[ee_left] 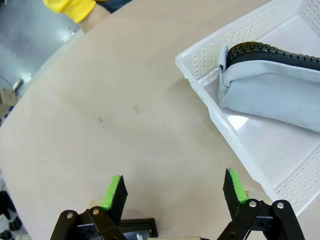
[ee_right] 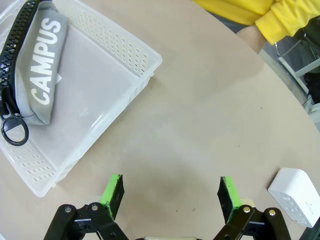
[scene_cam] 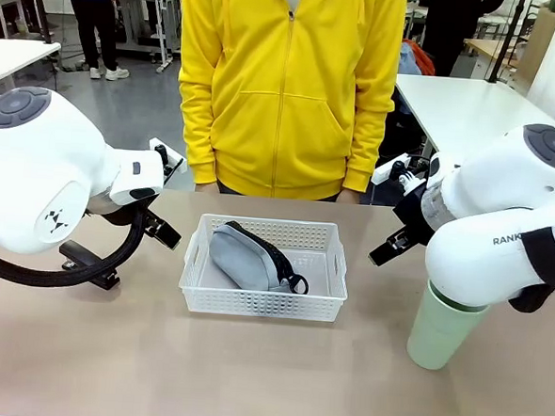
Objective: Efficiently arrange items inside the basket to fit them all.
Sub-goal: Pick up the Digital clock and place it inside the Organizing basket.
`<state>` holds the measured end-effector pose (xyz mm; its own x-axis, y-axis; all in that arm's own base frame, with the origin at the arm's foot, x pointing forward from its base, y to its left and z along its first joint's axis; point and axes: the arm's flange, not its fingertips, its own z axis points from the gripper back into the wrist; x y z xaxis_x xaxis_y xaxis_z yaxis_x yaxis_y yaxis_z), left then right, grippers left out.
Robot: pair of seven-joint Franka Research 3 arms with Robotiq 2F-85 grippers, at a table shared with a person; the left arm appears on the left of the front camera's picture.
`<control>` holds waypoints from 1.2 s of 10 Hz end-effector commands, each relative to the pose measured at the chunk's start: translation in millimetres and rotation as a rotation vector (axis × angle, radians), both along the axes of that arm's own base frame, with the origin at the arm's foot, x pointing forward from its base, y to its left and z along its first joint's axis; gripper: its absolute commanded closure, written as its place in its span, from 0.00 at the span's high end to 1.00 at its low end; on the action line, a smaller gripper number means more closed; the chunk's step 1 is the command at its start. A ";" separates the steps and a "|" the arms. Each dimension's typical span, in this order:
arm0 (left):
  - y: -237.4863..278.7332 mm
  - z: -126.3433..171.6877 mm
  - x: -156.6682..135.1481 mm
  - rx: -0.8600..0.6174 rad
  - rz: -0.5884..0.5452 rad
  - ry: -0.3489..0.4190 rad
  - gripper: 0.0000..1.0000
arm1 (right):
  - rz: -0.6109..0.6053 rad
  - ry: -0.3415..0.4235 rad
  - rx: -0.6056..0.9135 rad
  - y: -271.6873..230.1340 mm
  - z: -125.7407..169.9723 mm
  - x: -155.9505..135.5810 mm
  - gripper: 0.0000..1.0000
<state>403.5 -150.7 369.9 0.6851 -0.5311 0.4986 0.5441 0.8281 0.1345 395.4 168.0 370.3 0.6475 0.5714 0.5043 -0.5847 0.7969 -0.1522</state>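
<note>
Hovering above the bare table (scene_cam: 107,367) just left of the basket (scene_cam: 262,306), the left gripper (ee_left: 174,186) has its two green pads wide apart, with nothing between them and nothing touched. The right gripper (ee_right: 171,186) hangs in the same way on the right side of the basket, jaws fully spread and empty, only tabletop under them.

The grey pouch (scene_cam: 241,258) lies inside the basket, from its left part across the middle, and it is the only item there. Its long axis runs diagonally to the basket walls, from the far left corner toward the near wall, right of its middle. The black zipper goes along its upper edge, and the ring end points to the near side (the right wrist view shows the ring lying flat on the basket floor). The right end of the basket floor is free.

The pale green cup (scene_cam: 439,336) stands on the table to the right of the basket, nearer the robot's edge, and its top is hidden behind the right arm. The small white box (ee_right: 295,196) lies on the table well apart from the basket, beyond the right gripper. A person in a yellow jacket (scene_cam: 285,86) stands behind the far side of the basket.
</note>
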 end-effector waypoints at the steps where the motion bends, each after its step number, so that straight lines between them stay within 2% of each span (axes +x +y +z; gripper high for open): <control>1: 5.3 4.6 -2.1 -0.023 0.004 -0.007 1.00 | -0.017 -0.027 -0.036 -2.1 5.6 -0.1 1.00; 3: 17.8 31.7 -7.6 -0.088 0.012 -0.001 1.00 | -0.032 -0.049 0.015 -15.0 36.7 -2.1 1.00; 4: 27.2 53.1 -13.4 -0.137 0.004 0.028 1.00 | -0.022 0.011 0.071 -30.0 60.1 -8.1 1.00; 5: 41.2 82.4 -21.6 -0.236 0.087 0.136 1.00 | -0.093 0.095 0.217 -56.3 90.6 -17.4 1.00; 6: 58.0 104.6 -32.6 -0.319 0.186 0.211 1.00 | -0.260 0.195 0.313 -78.5 117.0 -29.4 1.00; 7: 88.5 121.9 -43.8 -0.443 0.107 0.137 1.00 | -0.141 0.152 0.496 -116.8 137.8 -47.5 1.00; 8: 125.2 137.2 -52.0 -0.614 0.082 0.164 1.00 | -0.115 0.140 0.625 -156.4 151.9 -64.3 1.00; 9: 162.3 146.1 -63.8 -0.767 0.114 0.126 1.00 | -0.109 0.118 0.738 -193.1 158.3 -82.4 1.00; 11: 246.4 133.9 -79.8 -1.067 0.190 0.112 1.00 | -0.100 0.083 1.004 -277.8 145.3 -118.9 1.00; 12: 284.4 117.3 -84.8 -1.180 0.260 0.113 1.00 | -0.149 0.051 1.097 -311.9 131.6 -134.4 1.00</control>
